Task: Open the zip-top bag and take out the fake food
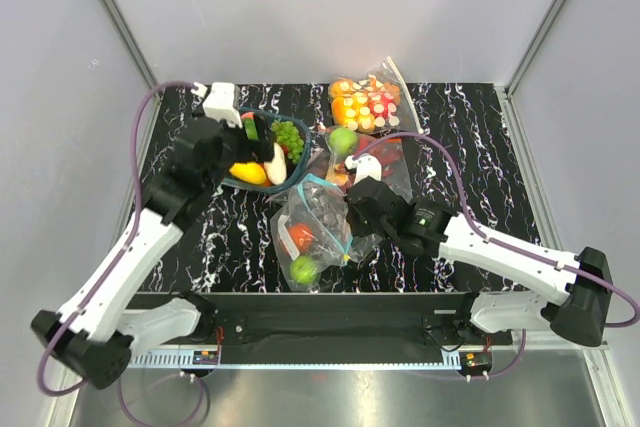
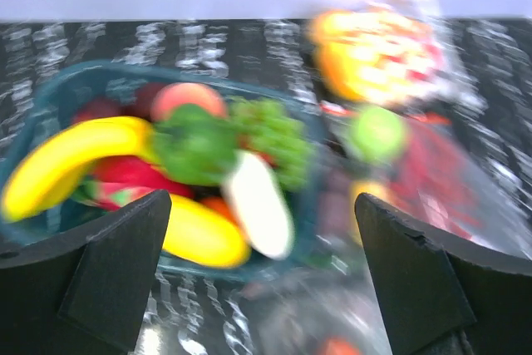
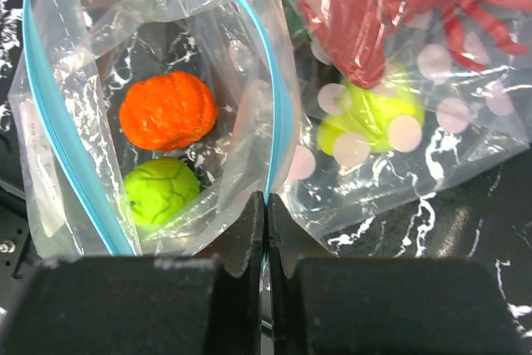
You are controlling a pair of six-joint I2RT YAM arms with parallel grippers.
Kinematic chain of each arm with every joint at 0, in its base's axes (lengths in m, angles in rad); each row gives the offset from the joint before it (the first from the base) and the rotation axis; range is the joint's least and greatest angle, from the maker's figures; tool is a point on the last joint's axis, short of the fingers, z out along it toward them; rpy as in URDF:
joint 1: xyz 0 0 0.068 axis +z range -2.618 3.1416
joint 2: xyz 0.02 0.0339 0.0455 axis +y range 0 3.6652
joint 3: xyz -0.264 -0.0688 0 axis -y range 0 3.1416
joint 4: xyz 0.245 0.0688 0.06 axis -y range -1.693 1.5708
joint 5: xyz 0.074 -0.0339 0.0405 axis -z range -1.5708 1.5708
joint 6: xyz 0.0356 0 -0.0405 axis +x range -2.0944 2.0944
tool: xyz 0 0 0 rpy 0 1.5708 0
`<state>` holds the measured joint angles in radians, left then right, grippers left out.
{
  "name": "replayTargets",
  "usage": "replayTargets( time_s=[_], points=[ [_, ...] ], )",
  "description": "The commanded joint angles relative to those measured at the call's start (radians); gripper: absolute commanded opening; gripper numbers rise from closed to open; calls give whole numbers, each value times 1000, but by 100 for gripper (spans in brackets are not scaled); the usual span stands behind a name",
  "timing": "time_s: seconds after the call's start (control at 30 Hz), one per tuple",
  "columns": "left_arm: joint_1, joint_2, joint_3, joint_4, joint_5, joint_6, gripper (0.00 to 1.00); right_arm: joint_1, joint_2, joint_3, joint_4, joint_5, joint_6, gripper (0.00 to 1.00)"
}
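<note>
The zip-top bag (image 1: pixel 312 225) lies open at the table's front middle, its teal-blue zipper strip (image 3: pixel 278 97) forming a loop. Inside it sit an orange fruit (image 3: pixel 168 110) and a green round fruit (image 3: pixel 160 191). My right gripper (image 3: pixel 266 202) is shut on the bag's zipper edge; in the top view it (image 1: pixel 352 209) is at the bag's right side. My left gripper (image 1: pixel 262 139) hovers over a teal bowl (image 2: pixel 83 72), open and empty; its wrist view (image 2: pixel 262 201) is blurred. The bowl holds a yellow banana (image 2: pixel 66 155), green grapes (image 1: pixel 288 135) and other fruit.
A larger clear bag with a red toy lobster and a green fruit (image 3: pixel 370 114) lies just right of the zip-top bag, touching it. A small bag of orange and red-white pieces (image 1: pixel 365 104) lies at the back. White walls enclose the black marbled table (image 1: pixel 480 147).
</note>
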<state>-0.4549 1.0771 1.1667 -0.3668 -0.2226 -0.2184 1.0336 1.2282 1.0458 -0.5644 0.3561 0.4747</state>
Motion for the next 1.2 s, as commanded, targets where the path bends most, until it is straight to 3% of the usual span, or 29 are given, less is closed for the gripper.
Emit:
replayTargets(
  time_s=[0.0, 0.17, 0.3, 0.43, 0.8, 1.17],
  points=[
    [-130, -65, -4, -90, 89, -24, 98, -4, 19, 62, 73, -37, -7, 5],
    [-281, -108, -33, -119, 166, -127, 97, -4, 43, 80, 95, -66, -8, 4],
    [-439, -68, -15, -132, 129, -142, 96, -3, 51, 94, 98, -75, -5, 4],
    [-530, 4, 25, -190, 86, -134, 96, -1, 40, 102, 94, -69, -1, 4],
    [-559, 4, -82, -186, 22, -148, 96, -1, 16, 99, 84, -58, 12, 4],
    [-559, 109, -78, -164, -46, -138, 92, 6, -7, 83, 83, -60, 15, 4]
  ],
)
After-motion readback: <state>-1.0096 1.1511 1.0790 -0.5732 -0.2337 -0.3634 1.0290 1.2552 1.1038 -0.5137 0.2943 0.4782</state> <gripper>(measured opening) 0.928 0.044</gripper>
